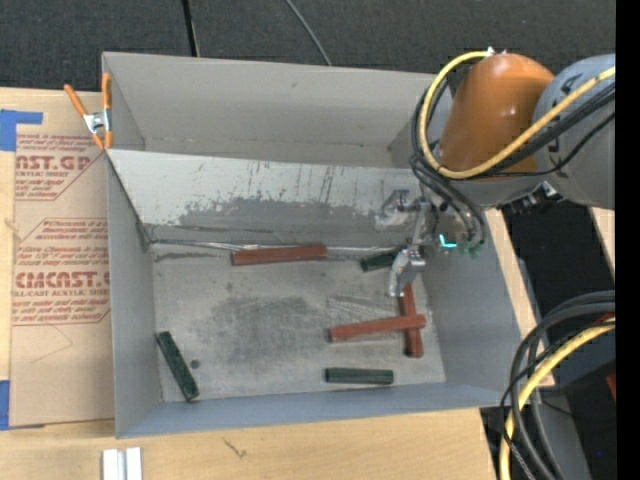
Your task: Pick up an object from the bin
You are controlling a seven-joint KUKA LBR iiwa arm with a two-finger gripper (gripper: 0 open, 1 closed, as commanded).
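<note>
Grey metal bin (250, 103), floor scuffed, six loose pieces lying flat on it. At 8 o'clock on the floor, by the left wall, lies a dark green stick (176, 366), slanted, with its lower end near the front wall. At 11 to 12 o'clock, along the foot of the back wall, is a long red-brown stick (278, 256), nearly level. At 5 o'clock, near the front wall, a second dark green stick (358, 375) lies level, apart from the rest. At 4 o'clock two sticks cross: the level red-brown stick (365, 331) meets the upright red-brown stick (413, 343) near its own right end. They touch, but which one lies on top is hard to make out. At 2 o'clock is a short dark green piece (378, 261), its right end hidden behind the gripper (402, 280). The gripper reaches in from 3 o'clock, and its tip is just right of the short dark green piece and over the top end of the upright red-brown stick, which it partly covers. Contact with either cannot be judged. As for the jaws, I cannot tell whether they are apart or together, because the metal parts overlap from this angle. The arm's orange cover (495, 108) and cables (428, 118) hide the bin's back right corner and part of its right wall.
</note>
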